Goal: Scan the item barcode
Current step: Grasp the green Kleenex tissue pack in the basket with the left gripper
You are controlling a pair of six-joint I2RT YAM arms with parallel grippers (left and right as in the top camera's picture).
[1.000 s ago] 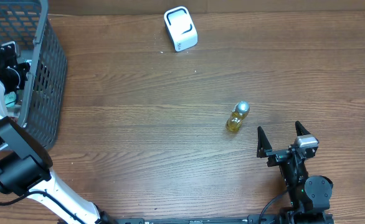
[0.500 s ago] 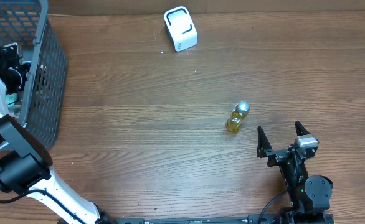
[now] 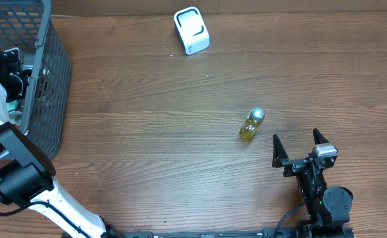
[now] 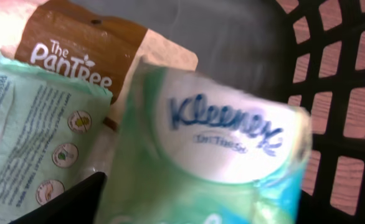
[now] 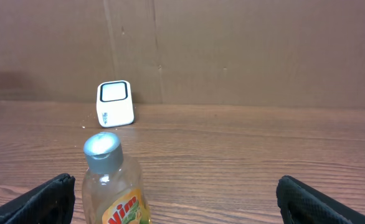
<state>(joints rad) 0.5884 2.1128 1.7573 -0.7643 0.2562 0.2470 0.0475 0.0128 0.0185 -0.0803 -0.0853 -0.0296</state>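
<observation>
The worktop (image 3: pixel 147 132) is a brown wood-grain surface with the grain running left to right, and it fills the overhead view. A dark grey mesh basket (image 3: pixel 48 79) stands on its far left corner, partly cut off by the edge of the picture. A small white scanner (image 3: pixel 191 30) with a dark-outlined window sits at the far edge near the middle, well apart from the basket. A yellow bottle (image 3: pixel 251 125) with a silver cap rests right of centre toward the near side, with bare wood all around it.
</observation>
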